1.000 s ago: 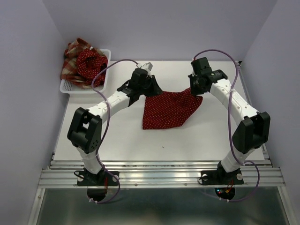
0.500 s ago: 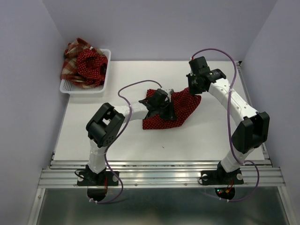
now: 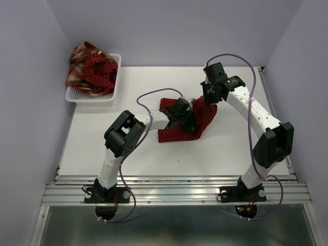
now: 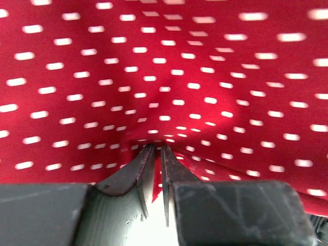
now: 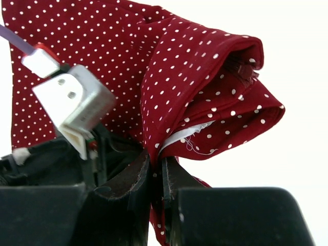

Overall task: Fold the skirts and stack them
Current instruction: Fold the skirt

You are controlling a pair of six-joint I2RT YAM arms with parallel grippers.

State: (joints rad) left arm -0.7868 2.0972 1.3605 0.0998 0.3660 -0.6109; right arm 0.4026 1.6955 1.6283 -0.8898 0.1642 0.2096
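A dark red polka-dot skirt (image 3: 179, 128) lies bunched in the middle of the white table. My left gripper (image 3: 188, 116) is over its centre, shut on a fold of it; the cloth (image 4: 164, 77) fills the left wrist view, pinched at the fingertips (image 4: 156, 149). My right gripper (image 3: 209, 97) is shut on the skirt's right corner (image 5: 205, 92), which is lifted and folded over toward the left gripper. The other polka-dot skirt (image 3: 100, 69) and the plaid skirt (image 3: 78, 66) are heaped in the white mesh basket (image 3: 77, 95) at the back left.
The left arm's camera housing (image 5: 72, 102) shows close beside the right gripper. Lilac walls close in the table (image 3: 128, 154) on three sides. A metal rail (image 3: 174, 192) runs along the near edge.
My left gripper has come down from the back left to the cloth's middle and shut on a fold of it. My right gripper has shifted slightly left, bunching the skirt narrower.
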